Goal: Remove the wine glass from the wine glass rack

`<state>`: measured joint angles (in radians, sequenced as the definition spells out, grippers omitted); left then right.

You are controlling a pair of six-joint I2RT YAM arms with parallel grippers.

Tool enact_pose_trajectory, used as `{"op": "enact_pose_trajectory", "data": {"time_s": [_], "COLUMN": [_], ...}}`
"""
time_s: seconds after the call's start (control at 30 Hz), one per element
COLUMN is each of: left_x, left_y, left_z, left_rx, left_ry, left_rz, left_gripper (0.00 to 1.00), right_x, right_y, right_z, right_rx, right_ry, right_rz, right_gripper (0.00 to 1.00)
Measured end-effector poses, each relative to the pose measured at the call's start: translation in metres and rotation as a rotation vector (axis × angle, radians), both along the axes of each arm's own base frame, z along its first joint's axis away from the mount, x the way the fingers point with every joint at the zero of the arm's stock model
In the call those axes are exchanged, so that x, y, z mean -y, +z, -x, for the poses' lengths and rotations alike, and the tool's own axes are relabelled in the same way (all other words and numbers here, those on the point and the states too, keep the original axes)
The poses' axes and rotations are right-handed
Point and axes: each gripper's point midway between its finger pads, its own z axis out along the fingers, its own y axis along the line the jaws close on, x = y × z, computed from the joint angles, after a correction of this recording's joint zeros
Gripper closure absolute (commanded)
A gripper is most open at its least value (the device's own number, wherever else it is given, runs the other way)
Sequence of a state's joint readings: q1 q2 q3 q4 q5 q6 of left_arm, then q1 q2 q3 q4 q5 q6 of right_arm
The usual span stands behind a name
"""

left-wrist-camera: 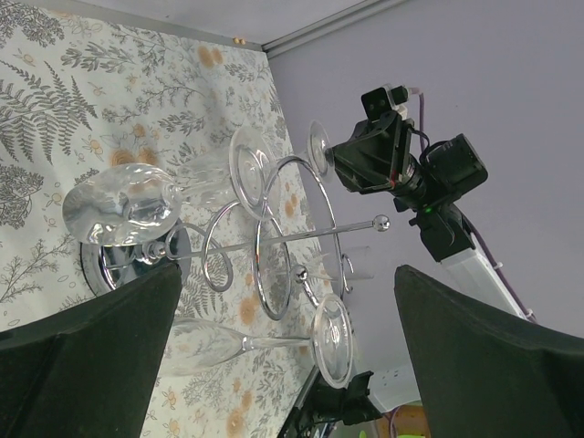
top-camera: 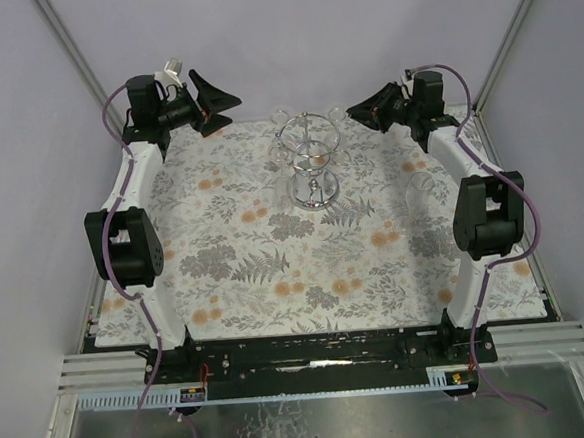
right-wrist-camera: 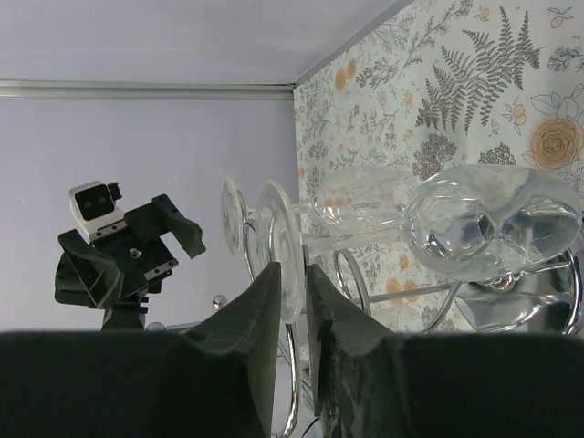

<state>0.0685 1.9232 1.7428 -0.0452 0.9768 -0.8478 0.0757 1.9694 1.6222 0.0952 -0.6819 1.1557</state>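
Right gripper (right-wrist-camera: 294, 270) fills the bottom of its own view, jaws drawn to a narrow slit with the foot of a wine glass (right-wrist-camera: 281, 233) right at it; whether they pinch it I cannot tell. Left gripper (top-camera: 222, 109) has jaws wide apart, empty. It and others hang on the wine glass rack (top-camera: 309, 148), upper middle of the overhead view, on the table (top-camera: 256, 272); the lift-off looks not yet done.

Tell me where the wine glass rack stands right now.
In the top view, the wine glass rack stands mid-table toward the far edge, between the left gripper and the right gripper.
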Motion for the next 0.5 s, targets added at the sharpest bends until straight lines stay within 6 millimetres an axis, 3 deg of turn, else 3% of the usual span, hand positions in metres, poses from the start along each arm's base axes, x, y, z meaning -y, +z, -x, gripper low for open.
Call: {"op": "enact_pose_trajectory", "data": {"time_s": [0.2, 0.5], "left_x": [0.0004, 0.0003], "left_y": [-0.0011, -0.001], "left_z": [0.0007, 0.0008], "left_rx": [0.003, 0.004], "left_ry": [-0.005, -0.006], "left_rz": [-0.003, -0.004], "left_gripper": [0.0, 0.0], "right_x": [-0.0015, 0.0014], "right_y": [-0.0025, 0.0027], "right_z": [0.0005, -0.0022], "right_rx": [-0.007, 0.004], "right_ry": [0.013, 0.007], "right_rz": [-0.005, -0.012], "right_gripper": [0.99, 1.0]}}
